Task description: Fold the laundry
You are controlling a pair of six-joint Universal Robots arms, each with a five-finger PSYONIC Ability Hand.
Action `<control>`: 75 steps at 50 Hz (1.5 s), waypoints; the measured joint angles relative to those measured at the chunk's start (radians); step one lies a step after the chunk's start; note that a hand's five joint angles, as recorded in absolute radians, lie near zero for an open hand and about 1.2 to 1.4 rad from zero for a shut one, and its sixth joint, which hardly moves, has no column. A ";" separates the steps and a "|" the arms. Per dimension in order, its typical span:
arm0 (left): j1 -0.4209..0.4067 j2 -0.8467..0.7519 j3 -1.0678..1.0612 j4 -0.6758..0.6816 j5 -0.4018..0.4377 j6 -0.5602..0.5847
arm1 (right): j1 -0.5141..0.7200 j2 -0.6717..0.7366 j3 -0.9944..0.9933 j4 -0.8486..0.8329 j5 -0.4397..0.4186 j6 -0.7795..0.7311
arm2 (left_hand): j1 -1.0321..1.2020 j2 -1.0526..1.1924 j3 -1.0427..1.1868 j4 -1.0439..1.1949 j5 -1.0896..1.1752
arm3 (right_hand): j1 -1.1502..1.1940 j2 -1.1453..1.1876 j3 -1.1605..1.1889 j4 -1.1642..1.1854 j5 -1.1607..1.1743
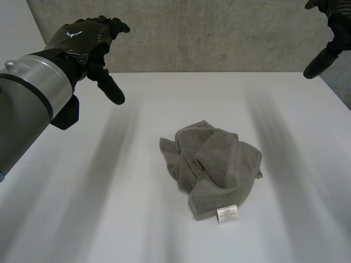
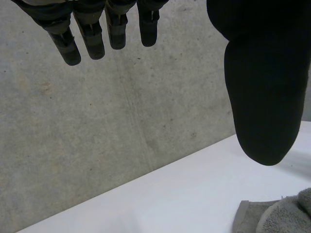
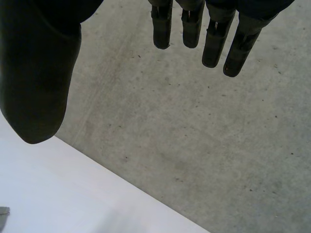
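On the table (image 1: 98, 208) lies a crumpled towel (image 1: 214, 164)

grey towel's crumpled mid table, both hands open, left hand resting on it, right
Not quite: the left hand is not resting on the towel. The head view shows it raised to one side, clear of the cloth. The rest holds: the towel is crumpled mid table and the right hand is open too.
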 measured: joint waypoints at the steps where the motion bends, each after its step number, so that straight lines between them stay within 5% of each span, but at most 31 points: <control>1: 0.000 0.000 0.000 0.000 0.000 0.000 | 0.001 0.002 0.000 0.001 -0.004 -0.001 | 0.000 0.000 0.000 0.000 0.000 | 0.000 0.000 0.000 0.000 0.000; 19: -0.006 -0.072 0.028 0.064 0.005 -0.004 | 0.000 0.194 -0.032 0.104 -0.110 -0.003 | 0.000 0.000 0.000 0.000 0.000 | 0.000 0.000 0.000 0.000 0.000; 30: -0.051 -0.420 0.055 0.265 0.066 0.003 | 0.053 0.448 -0.059 0.090 -0.159 0.042 | 0.000 0.002 0.002 0.002 0.000 | 0.000 0.000 0.000 0.000 0.000; 43: -0.081 -0.737 0.141 0.341 0.156 0.000 | 0.110 0.615 -0.073 0.053 -0.157 0.106 | 0.007 0.016 0.015 0.017 0.000 | 0.013 0.004 0.005 0.002 0.004; 46: -0.088 -0.770 0.157 0.351 0.156 0.000 | 0.114 0.618 -0.072 0.048 -0.158 0.105 | 0.061 0.068 0.067 0.070 0.014 | 0.215 0.189 0.197 0.176 0.208; 49: -0.098 -0.798 0.180 0.360 0.154 0.000 | 0.118 0.615 -0.073 0.039 -0.164 0.100 | 0.294 0.306 0.306 0.308 0.255 | 0.667 0.667 0.648 0.625 0.647; 52: -0.104 -0.802 0.194 0.363 0.155 -0.001 | 0.121 0.612 -0.080 0.032 -0.173 0.095 | 0.607 0.617 0.598 0.601 0.549 | 1.031 1.027 1.011 0.986 1.013; 55: -0.109 -0.790 0.213 0.364 0.156 -0.004 | 0.128 0.609 -0.109 0.025 -0.188 0.088 | 0.890 0.910 0.908 0.912 0.857 | 1.105 1.088 1.090 1.082 1.099; 63: -0.113 -0.681 0.281 0.380 0.137 -0.013 | 0.154 0.561 -0.300 0.007 -0.196 0.033 | 0.976 1.033 1.033 1.037 0.947 | 1.106 1.088 1.090 1.082 1.099; 75: 0.005 -0.321 0.205 0.519 -0.116 -0.013 | 0.153 0.356 -0.391 -0.208 -0.197 -0.021 | 0.976 1.046 1.046 1.051 0.945 | 1.107 1.088 1.095 1.082 1.099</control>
